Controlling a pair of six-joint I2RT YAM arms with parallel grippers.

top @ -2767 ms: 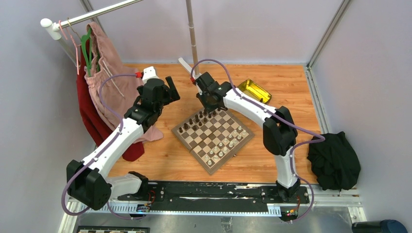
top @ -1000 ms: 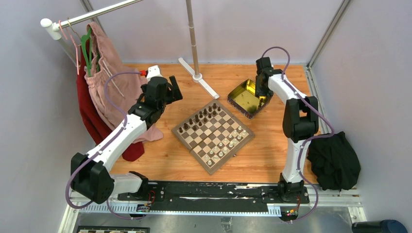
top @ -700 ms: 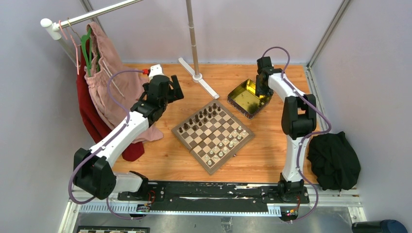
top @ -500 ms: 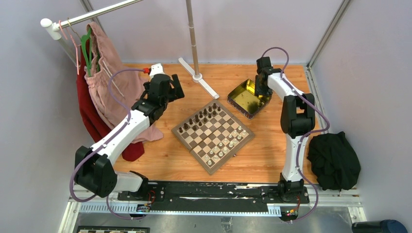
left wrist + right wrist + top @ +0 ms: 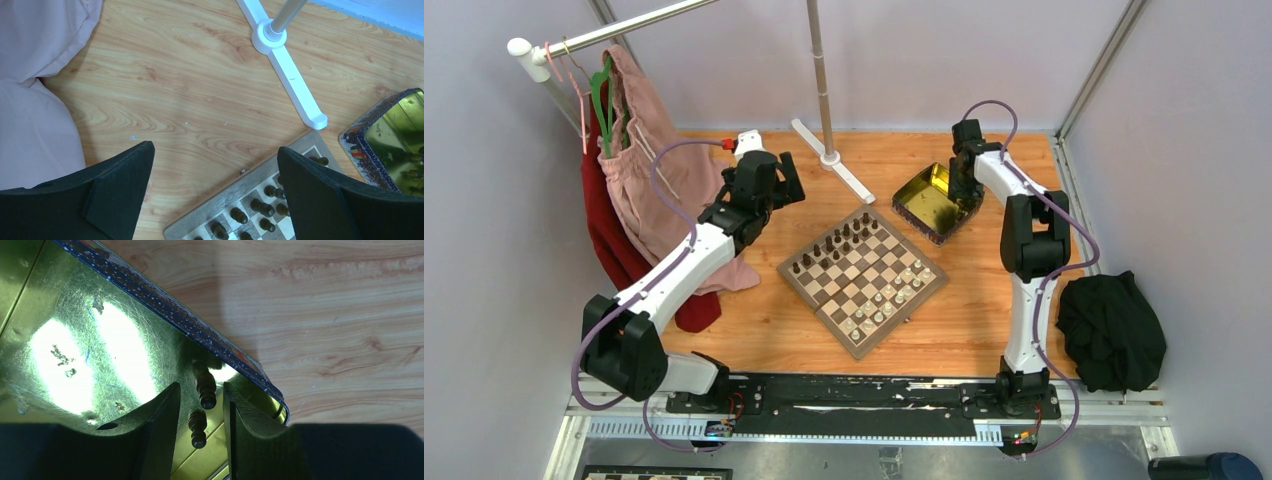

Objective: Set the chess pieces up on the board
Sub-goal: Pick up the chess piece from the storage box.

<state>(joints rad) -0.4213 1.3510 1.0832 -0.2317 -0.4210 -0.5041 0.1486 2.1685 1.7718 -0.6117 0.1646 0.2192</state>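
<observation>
The chessboard (image 5: 848, 282) lies mid-table, turned like a diamond. Dark brown pieces (image 5: 836, 245) stand along its far-left side and pale pieces (image 5: 886, 303) along its near-right side. My right gripper (image 5: 965, 186) reaches down into the yellow-gold tin (image 5: 927, 203). In the right wrist view its fingers (image 5: 201, 390) stand a little apart on either side of a dark brown piece (image 5: 206, 386) lying in the tin's corner; a second dark shape (image 5: 197, 427) lies just below it. My left gripper (image 5: 781, 182) is wide open and empty, above bare wood beside the board's far-left corner (image 5: 240, 189).
A white stand foot (image 5: 292, 82) and its pole (image 5: 821, 80) are behind the board. Pink and red clothes (image 5: 639, 190) hang at the left, and pink cloth (image 5: 35, 100) shows in the left wrist view. A black cloth (image 5: 1112, 330) lies at the right edge.
My right arm has swung from the board's far corner to the tin and lowered its fingers inside. My left gripper has crept slightly toward the far right, still open.
</observation>
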